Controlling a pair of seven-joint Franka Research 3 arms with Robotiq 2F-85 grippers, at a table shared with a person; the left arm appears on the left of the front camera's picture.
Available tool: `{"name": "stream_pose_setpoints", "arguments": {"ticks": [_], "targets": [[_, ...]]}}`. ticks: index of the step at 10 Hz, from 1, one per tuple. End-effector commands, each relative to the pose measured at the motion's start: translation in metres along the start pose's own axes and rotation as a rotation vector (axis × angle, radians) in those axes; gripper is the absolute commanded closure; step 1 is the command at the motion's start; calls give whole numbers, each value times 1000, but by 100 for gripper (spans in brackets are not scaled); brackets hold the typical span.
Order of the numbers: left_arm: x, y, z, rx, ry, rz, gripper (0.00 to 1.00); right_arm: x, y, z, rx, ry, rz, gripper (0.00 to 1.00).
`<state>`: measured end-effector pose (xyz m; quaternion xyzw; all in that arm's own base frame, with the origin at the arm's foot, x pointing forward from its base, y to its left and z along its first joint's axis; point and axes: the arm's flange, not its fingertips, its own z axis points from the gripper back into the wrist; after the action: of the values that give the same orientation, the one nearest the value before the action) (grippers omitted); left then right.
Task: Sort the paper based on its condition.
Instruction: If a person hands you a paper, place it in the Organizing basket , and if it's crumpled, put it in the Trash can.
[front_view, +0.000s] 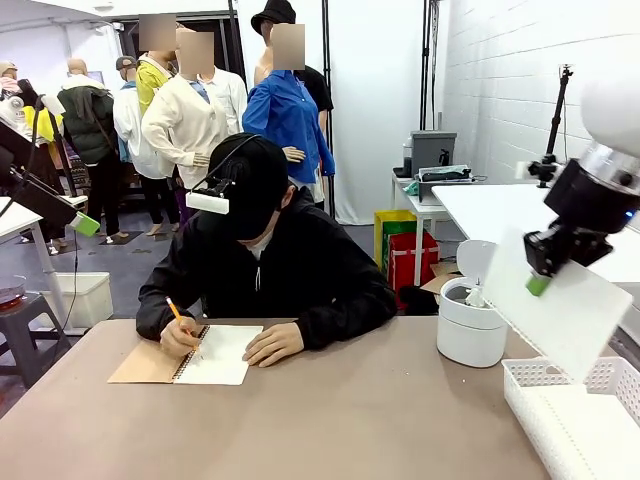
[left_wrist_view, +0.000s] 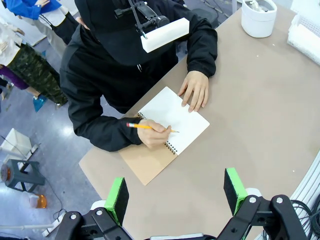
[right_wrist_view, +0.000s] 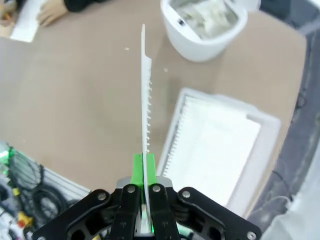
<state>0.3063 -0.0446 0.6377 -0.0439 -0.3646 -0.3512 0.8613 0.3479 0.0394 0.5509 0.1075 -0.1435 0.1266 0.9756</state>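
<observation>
Right wrist view: right gripper (right_wrist_view: 144, 172) pinched tight on 1 smooth sheet of paper (right_wrist_view: 146, 95), seen edge-on, perforated edge showing, long axis running straight away from the fingers. Hanging above the table (front_view: 380, 410), over the white basket (front_view: 575, 420). Sorting mid-carry, probably; next, lowering flat into the basket, then release. Left gripper (left_wrist_view: 177, 192) spread wide, empty.

The right pincer (right_wrist_view: 144, 170) is raised with its pads pressed together; the left pincer (left_wrist_view: 176, 192) hangs spread wide.
</observation>
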Motion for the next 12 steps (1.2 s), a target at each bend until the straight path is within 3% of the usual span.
{"name": "stream_pose_setpoints", "arguments": {"ticks": [1, 5, 10, 11, 12], "targets": [[0, 0, 0, 0, 0, 2, 0, -25, -12, -8, -65, -25, -91, 100], [0, 0, 0, 0, 0, 2, 0, -61, -38, -45, -65, 50, -211, 100], [0, 0, 0, 0, 0, 2, 0, -91, -40, -90, -18, 132, -316, 100], [0, 0, 0, 0, 0, 2, 0, -47, -45, -52, -32, 102, -237, 100], [0, 0, 0, 0, 0, 2, 0, -47, -45, -52, -32, 102, -237, 100]]}}
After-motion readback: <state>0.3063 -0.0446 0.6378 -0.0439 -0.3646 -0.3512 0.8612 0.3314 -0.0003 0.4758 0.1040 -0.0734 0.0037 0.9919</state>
